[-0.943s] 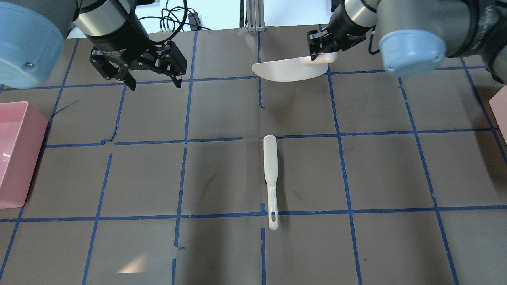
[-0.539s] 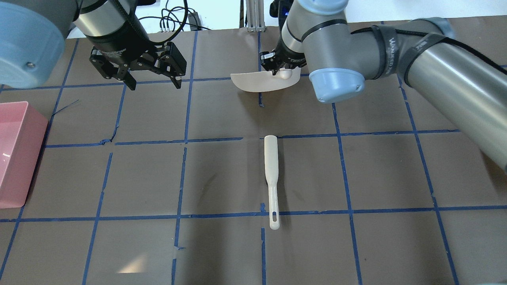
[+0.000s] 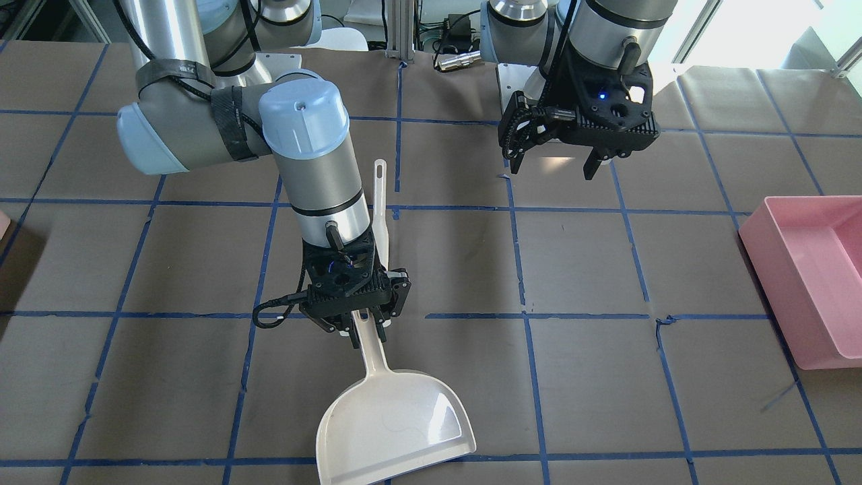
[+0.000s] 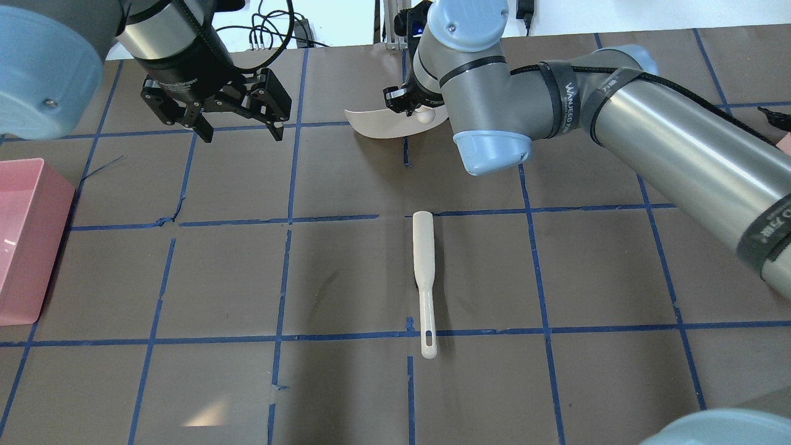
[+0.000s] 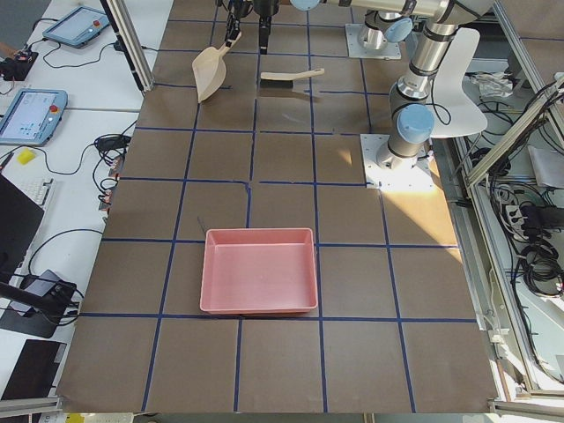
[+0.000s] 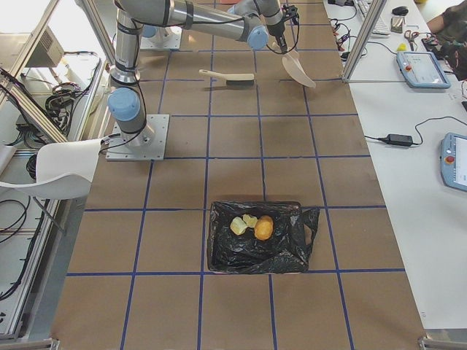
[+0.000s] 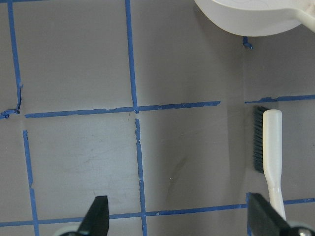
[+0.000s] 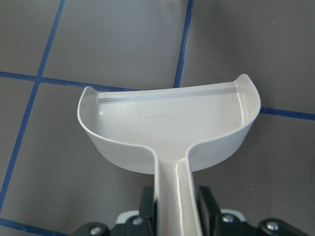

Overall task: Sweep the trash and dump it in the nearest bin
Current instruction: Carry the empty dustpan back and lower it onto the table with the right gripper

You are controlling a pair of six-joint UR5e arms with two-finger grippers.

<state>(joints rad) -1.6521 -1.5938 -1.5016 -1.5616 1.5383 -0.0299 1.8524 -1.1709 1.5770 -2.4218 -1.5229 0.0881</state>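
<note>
Over taped brown worktop (image 4: pixel 216 278), setup stage: gripping empty dustpan (image 3: pixel 397 424) by its handle in right end effector (image 3: pixel 360 331), with left end effector (image 4: pixel 242 131) gaping, empty. Next, probably fetching brush (image 4: pixel 424 266).

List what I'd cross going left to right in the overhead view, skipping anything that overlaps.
Pink tub → left gripper, fingers open → dustpan → bin, only a corner showing at the edge.
</note>
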